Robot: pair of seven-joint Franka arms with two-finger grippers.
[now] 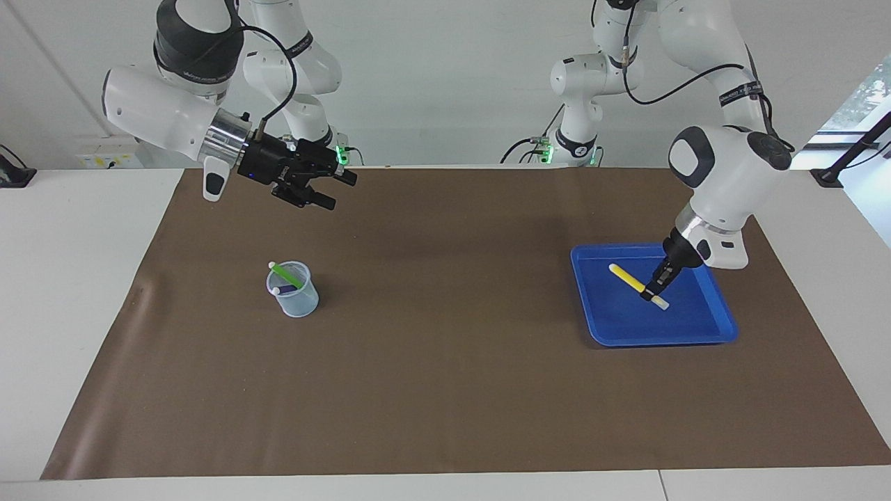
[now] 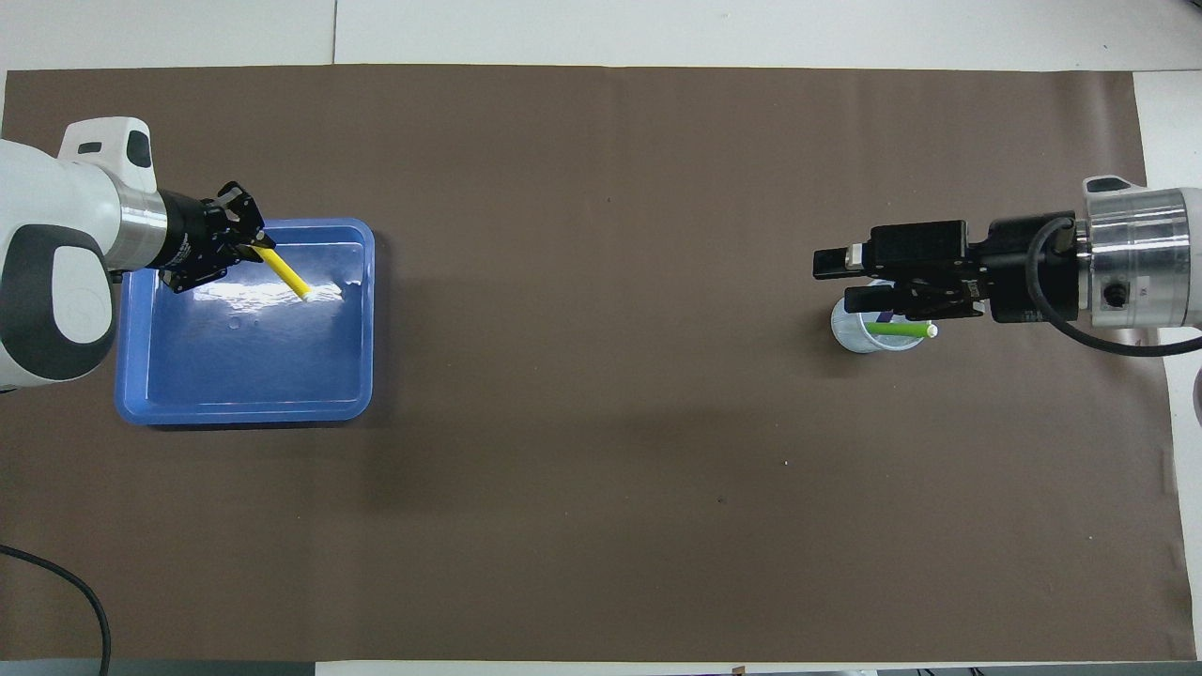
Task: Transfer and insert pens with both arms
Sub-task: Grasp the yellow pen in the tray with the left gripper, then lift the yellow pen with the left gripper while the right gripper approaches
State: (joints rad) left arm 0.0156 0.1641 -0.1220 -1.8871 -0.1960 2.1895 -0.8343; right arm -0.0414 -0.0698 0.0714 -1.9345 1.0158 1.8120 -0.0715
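My left gripper (image 1: 653,293) (image 2: 254,246) is shut on the yellow pen (image 1: 630,280) (image 2: 284,272) near its whitish end. It holds the pen tilted over the blue tray (image 1: 661,341) (image 2: 244,413) at the left arm's end of the table. A clear cup (image 1: 294,291) (image 2: 856,336) at the right arm's end holds the green pen (image 1: 287,273) (image 2: 897,330) and the purple pen (image 1: 287,289). My right gripper (image 1: 340,191) (image 2: 834,280) hangs open and empty high above the mat. In the overhead view it overlaps the cup's rim.
A brown mat (image 1: 445,390) covers most of the white table. My two white arms (image 1: 578,104) (image 1: 299,76) with green-lit bases stand at the robots' end.
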